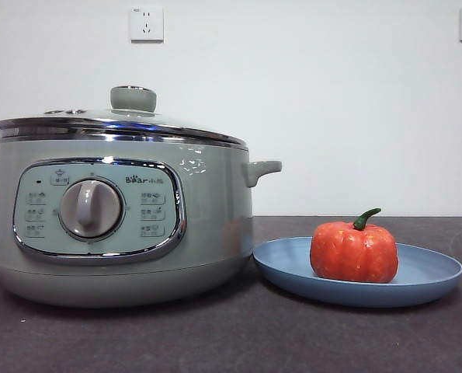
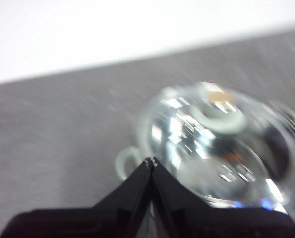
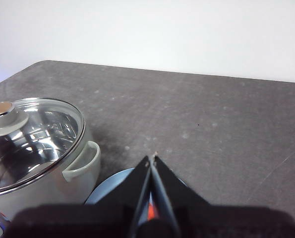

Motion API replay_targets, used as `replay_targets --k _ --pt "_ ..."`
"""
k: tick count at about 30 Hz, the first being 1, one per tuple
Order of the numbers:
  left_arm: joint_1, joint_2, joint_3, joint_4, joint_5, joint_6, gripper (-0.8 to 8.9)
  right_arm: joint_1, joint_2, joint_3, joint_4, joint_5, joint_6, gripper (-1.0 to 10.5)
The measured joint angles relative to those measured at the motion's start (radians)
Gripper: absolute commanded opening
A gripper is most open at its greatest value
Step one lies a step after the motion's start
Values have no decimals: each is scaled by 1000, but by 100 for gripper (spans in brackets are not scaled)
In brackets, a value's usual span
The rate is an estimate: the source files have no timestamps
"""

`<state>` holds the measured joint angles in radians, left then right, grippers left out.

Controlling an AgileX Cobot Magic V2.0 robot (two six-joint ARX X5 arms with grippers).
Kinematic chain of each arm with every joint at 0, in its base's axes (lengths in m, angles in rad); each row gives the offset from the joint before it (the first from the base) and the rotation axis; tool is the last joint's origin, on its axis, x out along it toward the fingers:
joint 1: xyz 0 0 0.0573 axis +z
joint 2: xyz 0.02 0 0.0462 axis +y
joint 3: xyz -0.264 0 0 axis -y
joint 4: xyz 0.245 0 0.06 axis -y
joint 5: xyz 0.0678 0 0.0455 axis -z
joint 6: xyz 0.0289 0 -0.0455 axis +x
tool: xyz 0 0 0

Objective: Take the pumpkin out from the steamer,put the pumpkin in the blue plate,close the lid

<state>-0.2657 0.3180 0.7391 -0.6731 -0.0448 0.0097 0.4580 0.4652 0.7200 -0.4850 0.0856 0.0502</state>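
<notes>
While both arms hang above table, left gripper (image 2: 150, 161) reads as jaws pressed together, holding nothing, above steamer (image 1: 122, 225); left wrist view blurred. Right gripper (image 3: 152, 157) likewise pinched closed and empty, over blue plate (image 3: 107, 186), orange sliver visible between its jaws. Lid (image 1: 118, 120) seated on steamer, knob (image 1: 133, 99) up. Pumpkin (image 1: 354, 250) rests upright on blue plate (image 1: 425, 276), green stem curving up. Plate sits just beside steamer base on dark table (image 1: 238, 334). Neither gripper visible in front view.
</notes>
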Motion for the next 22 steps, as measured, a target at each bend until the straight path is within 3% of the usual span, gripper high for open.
replay_targets --k 4,8,15,22 --pt "148 -130 -163 159 1 -10 -3 0 0 0 0 0 0 1" --pt "227 -209 -360 342 18 -10 -3 0 0 0 0 0 3 1" --pt "251 -256 -632 481 22 -10 -3 0 0 0 0 0 3 1" --pt "251 -267 -712 481 23 -11 -3 0 0 0 -1 0 3 1"
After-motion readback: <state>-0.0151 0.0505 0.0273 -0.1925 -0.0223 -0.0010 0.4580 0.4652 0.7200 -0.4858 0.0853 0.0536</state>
